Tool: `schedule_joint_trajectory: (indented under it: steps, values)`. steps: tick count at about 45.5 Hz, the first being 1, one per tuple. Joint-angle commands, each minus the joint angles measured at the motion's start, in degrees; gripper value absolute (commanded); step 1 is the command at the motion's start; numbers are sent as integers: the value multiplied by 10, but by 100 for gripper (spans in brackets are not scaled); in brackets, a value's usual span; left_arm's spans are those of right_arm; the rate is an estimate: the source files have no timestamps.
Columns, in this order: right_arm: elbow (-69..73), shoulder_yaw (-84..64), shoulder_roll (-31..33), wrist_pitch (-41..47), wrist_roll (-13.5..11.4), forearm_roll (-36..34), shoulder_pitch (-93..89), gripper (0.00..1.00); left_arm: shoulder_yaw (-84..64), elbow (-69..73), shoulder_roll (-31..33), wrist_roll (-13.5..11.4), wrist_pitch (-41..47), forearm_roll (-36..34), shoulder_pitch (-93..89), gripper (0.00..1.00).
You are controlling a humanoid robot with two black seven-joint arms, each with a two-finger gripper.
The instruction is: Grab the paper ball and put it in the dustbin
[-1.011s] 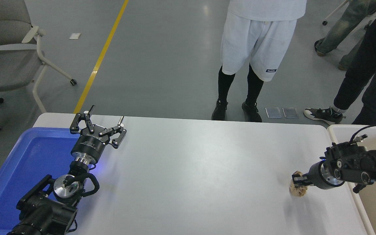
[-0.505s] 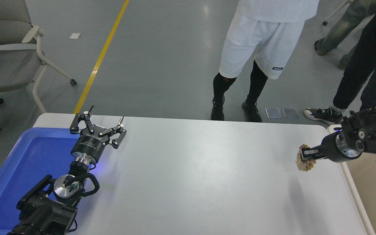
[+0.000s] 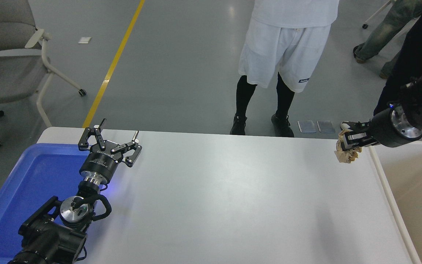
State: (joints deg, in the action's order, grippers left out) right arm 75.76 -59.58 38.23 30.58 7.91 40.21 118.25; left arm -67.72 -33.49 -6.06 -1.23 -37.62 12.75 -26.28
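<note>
Right gripper (image 3: pixel 350 141) clamping paper ball (image 3: pixel 346 154), seemingly airborne, beside dustbin (image 3: pixel 383 183), person (image 3: pixel 284 55) behind.

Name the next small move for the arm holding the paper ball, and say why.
Probably carry it rightward over the dustbin before letting go: the right gripper holds the paper ball in the air, seemingly left of the bin's rim, over the table.
</note>
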Motion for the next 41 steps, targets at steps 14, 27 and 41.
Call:
schedule_joint_trajectory:
  steps: [14, 27, 41]
  values:
    - [4, -27, 26, 64, -1, 0, 99, 0, 0, 0, 0, 0, 0, 0, 0, 99]
    - [-112, -25, 94, 16, -1, -37, -29, 0, 0, 0, 0, 0, 0, 0, 0, 99]
    - [-344, 8, 129, -16, -1, -130, -226, 0, 0, 0, 0, 0, 0, 0, 0, 99]
